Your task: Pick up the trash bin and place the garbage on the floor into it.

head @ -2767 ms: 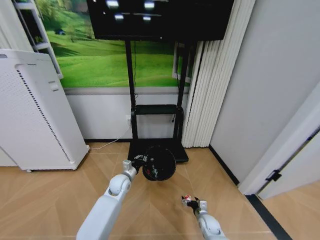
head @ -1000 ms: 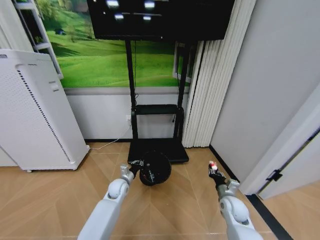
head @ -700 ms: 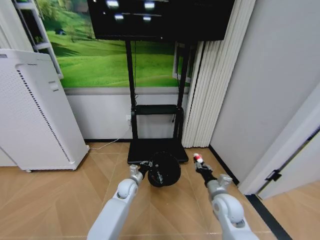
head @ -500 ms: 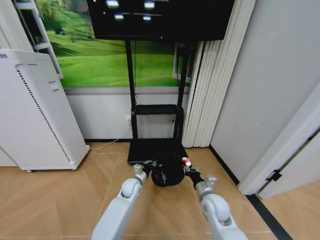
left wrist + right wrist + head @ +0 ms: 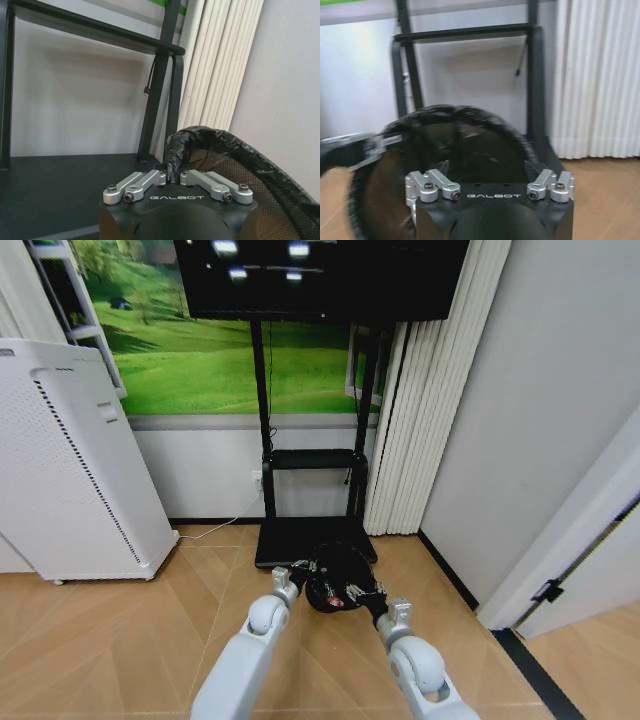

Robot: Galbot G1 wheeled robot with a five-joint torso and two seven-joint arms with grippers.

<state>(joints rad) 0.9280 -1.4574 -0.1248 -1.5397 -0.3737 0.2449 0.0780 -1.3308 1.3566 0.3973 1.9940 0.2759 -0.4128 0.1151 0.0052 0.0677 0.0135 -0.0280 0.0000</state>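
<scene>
1. The trash bin (image 5: 335,579) hangs off the floor between your two arms, straight ahead of the robot, its mouth tipped back toward the head camera. It is a black mesh bin with a black bag folded over the rim.
2. Your left gripper (image 5: 303,569) is at the bin's left edge. In the left wrist view its fingers (image 5: 172,172) are pinched together on the bagged rim of the trash bin (image 5: 225,150), and that pinch carries the bin.
3. Your right gripper (image 5: 365,590) reaches in from the right, its tip at the bin's mouth. A small red-and-white scrap (image 5: 352,589) is in the bin, released from that tip. In the right wrist view the linkages are spread wide apart, with the bin's opening (image 5: 445,150) straight in front of them; the fingertips stand wide apart and do not grip the scrap.
4. Under and around the bin you see the wooden herringbone floor (image 5: 120,640).
5. Just behind the bin is the black base of the TV stand (image 5: 305,535).
6. Farther left stands the white perforated appliance (image 5: 70,460), well apart from the bin.
</scene>
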